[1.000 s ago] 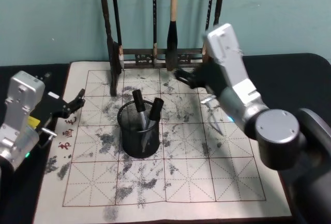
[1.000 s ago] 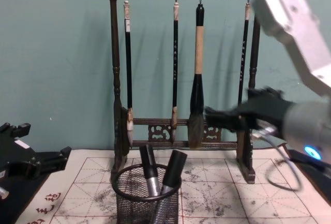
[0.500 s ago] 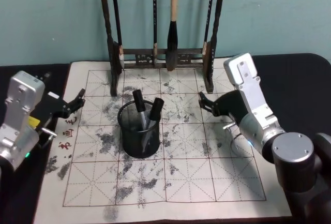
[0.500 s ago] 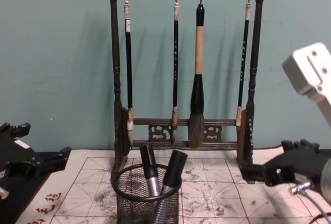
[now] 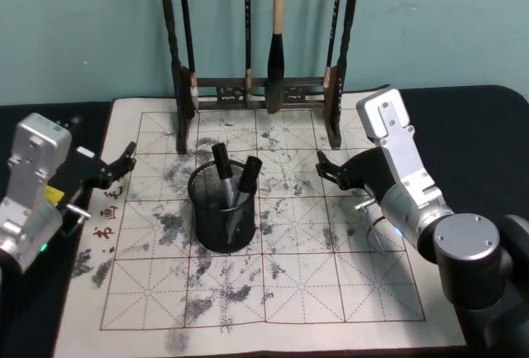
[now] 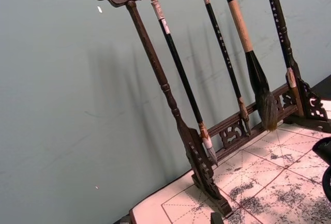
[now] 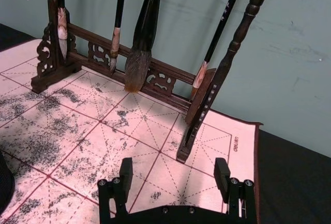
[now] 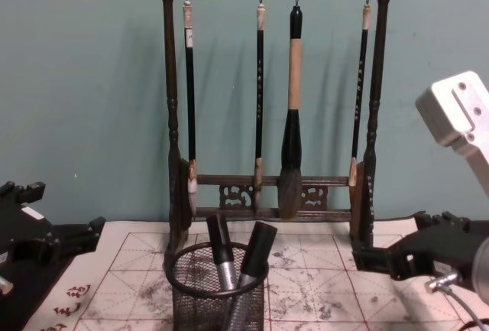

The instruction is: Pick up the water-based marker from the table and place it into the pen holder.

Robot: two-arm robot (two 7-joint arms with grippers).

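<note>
The left gripper [image 5: 124, 162] is parked over the left margin of the mat, beside the red characters. Its fingers stand apart and hold nothing.

The pen holder [image 5: 224, 207] stands upright on the left-centre squares of the cream mat, which covers the table [image 5: 488, 126]. Two dark-capped markers [image 5: 233, 178] lean inside the pen holder, caps up and crossing near the rim; the chest view shows the same pair [image 8: 238, 258] rising above the mesh. No marker lies loose on the visible mat. Judgement: the placing step appears complete, with nothing left to collect as far as these views show.

Behind the pen holder, the brush rack [image 5: 260, 89] stands at the far edge of the mat with its brushes hanging.

The right gripper [image 5: 331, 166] hovers low over the mat right of the pen holder, well apart from it, near the rack's right foot. The right wrist view shows its fingers [image 7: 125, 172] spread wide with only bare mat between them. Judgement: what remains is at most to retract this arm.
</note>
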